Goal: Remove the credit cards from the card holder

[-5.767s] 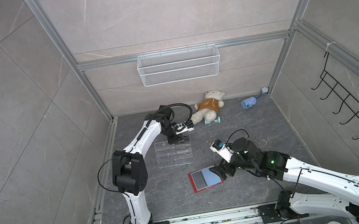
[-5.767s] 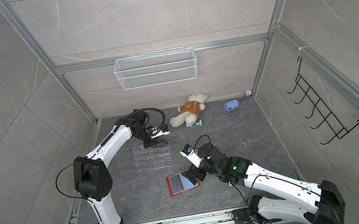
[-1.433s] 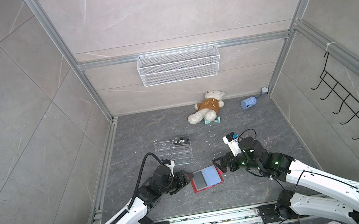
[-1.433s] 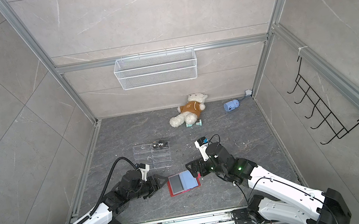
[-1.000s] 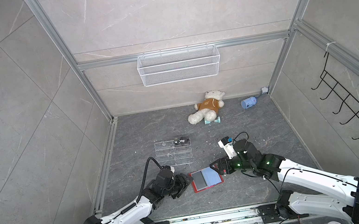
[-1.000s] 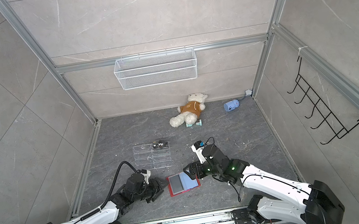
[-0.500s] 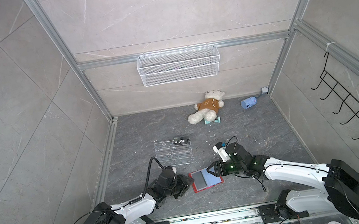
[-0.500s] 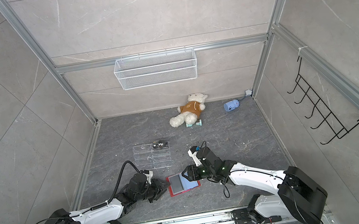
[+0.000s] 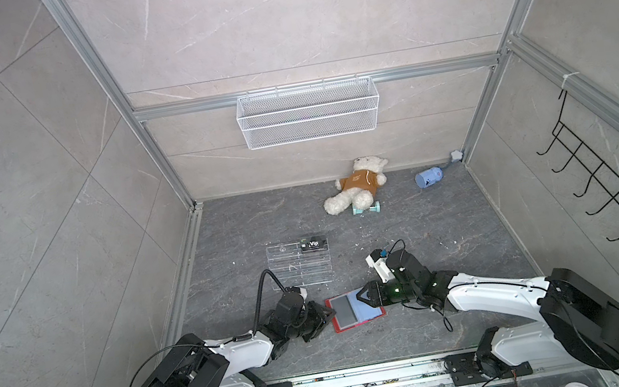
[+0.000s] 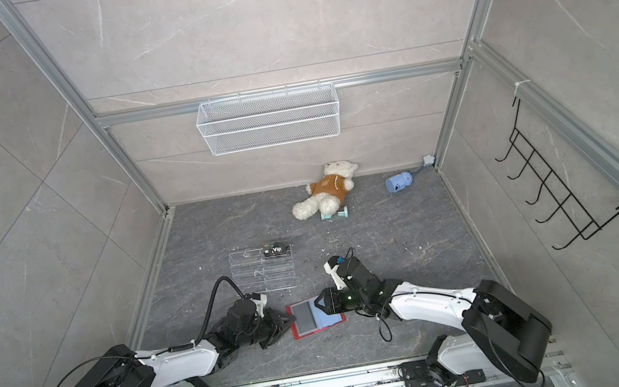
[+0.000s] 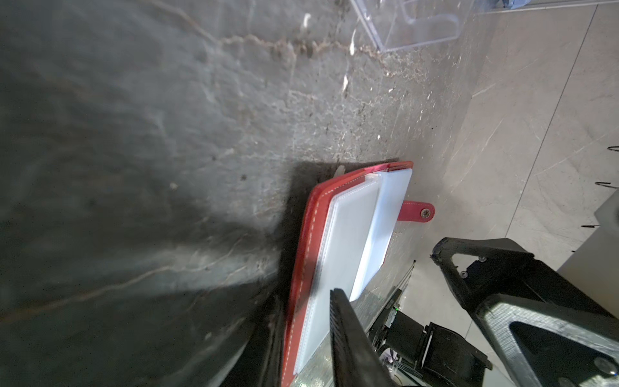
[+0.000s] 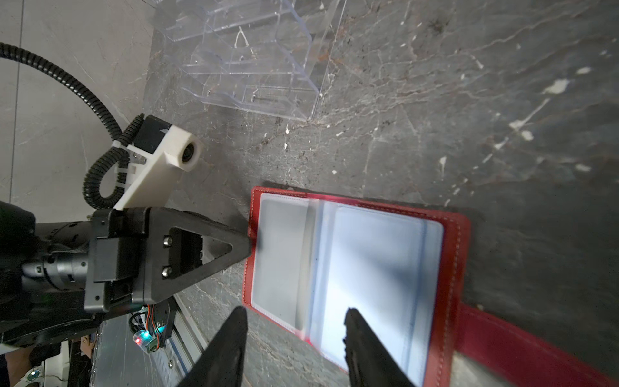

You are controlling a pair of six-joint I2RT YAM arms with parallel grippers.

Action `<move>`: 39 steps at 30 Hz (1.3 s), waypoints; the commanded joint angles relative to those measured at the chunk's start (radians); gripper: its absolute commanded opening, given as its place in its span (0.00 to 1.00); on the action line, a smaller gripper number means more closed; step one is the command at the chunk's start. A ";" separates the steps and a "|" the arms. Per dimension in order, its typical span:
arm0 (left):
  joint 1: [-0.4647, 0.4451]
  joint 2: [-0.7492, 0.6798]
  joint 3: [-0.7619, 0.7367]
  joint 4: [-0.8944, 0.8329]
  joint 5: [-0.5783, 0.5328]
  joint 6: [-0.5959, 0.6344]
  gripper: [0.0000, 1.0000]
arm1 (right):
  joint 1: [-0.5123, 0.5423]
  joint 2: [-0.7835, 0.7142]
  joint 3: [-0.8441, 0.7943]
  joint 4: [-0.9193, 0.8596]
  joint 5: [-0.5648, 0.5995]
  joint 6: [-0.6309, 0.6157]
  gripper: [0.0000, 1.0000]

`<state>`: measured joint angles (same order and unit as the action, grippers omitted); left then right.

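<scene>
The card holder [image 9: 373, 313] [image 10: 334, 320], a red wallet with pale plastic sleeves, lies open on the floor near the front. No card shows in its left sleeve. A credit card marked "Vip" [image 9: 314, 244] [image 10: 277, 250] rests on the clear rack. My left gripper [image 9: 329, 317] [image 10: 288, 324] [image 11: 306, 301] is closing on the holder's left cover edge [image 12: 254, 214]. My right gripper [image 9: 360, 298] [image 10: 316, 302] [image 12: 294, 321] hovers open over the holder's right half, one finger above a sleeve [image 12: 375, 261].
The clear acrylic tiered rack [image 9: 300, 265] stands just behind the holder. A teddy bear [image 9: 357, 189], a teal dumbbell [image 9: 365, 208] and a blue cup [image 9: 428, 177] lie at the back. A wire basket [image 9: 307, 112] and black hooks [image 9: 610, 189] hang on the walls.
The left gripper moved from the rack down to the holder's left edge and its jaws opened a little. The right gripper came down over the holder and its jaws narrowed.
</scene>
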<state>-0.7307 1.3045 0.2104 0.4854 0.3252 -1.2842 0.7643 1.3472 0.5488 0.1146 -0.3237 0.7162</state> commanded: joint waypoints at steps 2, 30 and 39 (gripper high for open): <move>-0.007 0.012 0.001 0.061 0.021 0.000 0.21 | 0.006 0.041 -0.010 0.041 -0.008 0.020 0.43; -0.014 -0.040 0.009 0.077 0.029 0.042 0.00 | 0.020 0.141 -0.029 0.063 0.018 0.047 0.36; -0.018 -0.053 0.001 0.096 0.020 0.040 0.13 | 0.026 0.170 -0.034 0.083 0.015 0.058 0.36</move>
<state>-0.7422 1.2697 0.2050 0.5339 0.3344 -1.2640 0.7803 1.4960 0.5323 0.1932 -0.3183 0.7612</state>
